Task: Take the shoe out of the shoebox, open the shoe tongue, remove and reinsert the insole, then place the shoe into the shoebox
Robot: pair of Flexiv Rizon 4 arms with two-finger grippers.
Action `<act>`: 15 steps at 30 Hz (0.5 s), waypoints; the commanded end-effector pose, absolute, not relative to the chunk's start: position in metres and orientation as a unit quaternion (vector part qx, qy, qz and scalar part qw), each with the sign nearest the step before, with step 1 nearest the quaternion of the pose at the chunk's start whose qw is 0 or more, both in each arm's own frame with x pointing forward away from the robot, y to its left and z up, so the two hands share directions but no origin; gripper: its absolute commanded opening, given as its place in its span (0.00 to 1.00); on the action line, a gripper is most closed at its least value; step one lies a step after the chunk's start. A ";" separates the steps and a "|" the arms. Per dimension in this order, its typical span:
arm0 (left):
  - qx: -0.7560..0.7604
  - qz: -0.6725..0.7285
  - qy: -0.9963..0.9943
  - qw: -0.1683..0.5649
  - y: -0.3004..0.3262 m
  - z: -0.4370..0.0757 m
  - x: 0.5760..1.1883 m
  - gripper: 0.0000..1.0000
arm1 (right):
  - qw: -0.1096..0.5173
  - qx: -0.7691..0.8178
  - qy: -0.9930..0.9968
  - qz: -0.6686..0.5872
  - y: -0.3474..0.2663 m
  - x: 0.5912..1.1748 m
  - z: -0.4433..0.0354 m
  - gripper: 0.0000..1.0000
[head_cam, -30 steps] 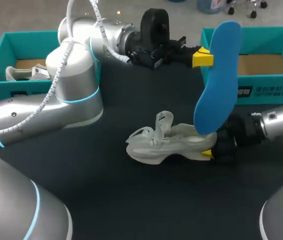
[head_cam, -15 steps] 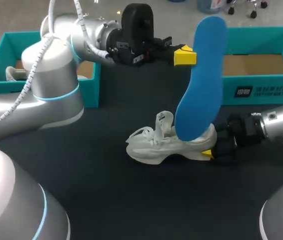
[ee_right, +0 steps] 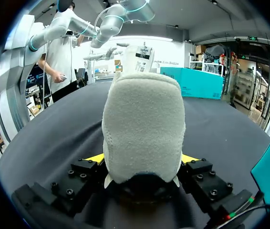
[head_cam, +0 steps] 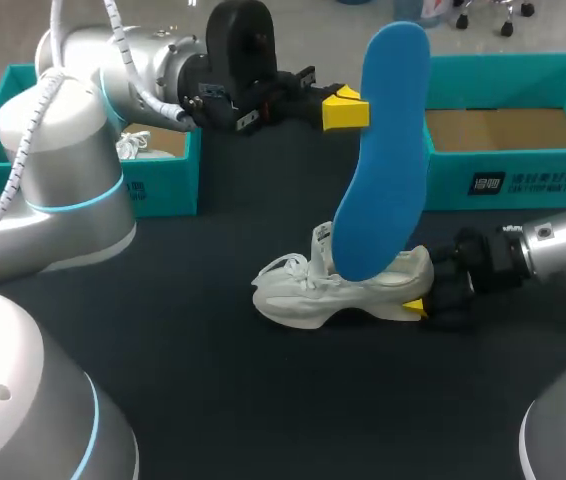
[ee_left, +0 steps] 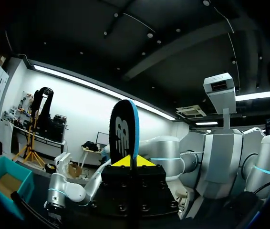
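Reinsertion looks to be the step in hand. Left pincer (head_cam: pixel 348 108) is clamped on the top end of the blue insole (head_cam: pixel 383 150), which hangs steeply below it, its lower tip at the mouth of the white shoe (head_cam: pixel 338 285). Whether that tip is already inside the opening or merely in front of it cannot be told. Right pincer (head_cam: pixel 418 305) is closed on the shoe's heel from both sides, with the toe pointing away from it and the sole resting on the dark surface (head_cam: pixel 263 400). The empty teal shoebox (head_cam: pixel 523 180) stands beyond the right pincer, apart from the shoe.

To do this well, the heel grip should be firm, so the shoe neither slides nor tips as the insole pushes in. The tip wants to pass under the tongue (head_cam: pixel 325 243) and run toward the toe. The left pincer should therefore lower and lay the insole flatter rather than press straight down, which would likely buckle the soft foam. Release should wait until the insole's heel end sits down inside the shoe.
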State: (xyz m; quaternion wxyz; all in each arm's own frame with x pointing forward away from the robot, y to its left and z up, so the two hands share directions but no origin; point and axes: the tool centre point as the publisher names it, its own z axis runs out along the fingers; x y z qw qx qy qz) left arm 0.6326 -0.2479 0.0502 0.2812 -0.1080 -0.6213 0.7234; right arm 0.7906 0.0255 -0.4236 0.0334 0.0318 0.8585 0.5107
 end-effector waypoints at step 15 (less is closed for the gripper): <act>-0.065 0.740 -0.569 0.353 -0.228 0.066 0.642 0.00 | 0.034 0.032 0.859 0.510 0.028 0.792 -0.428 0.00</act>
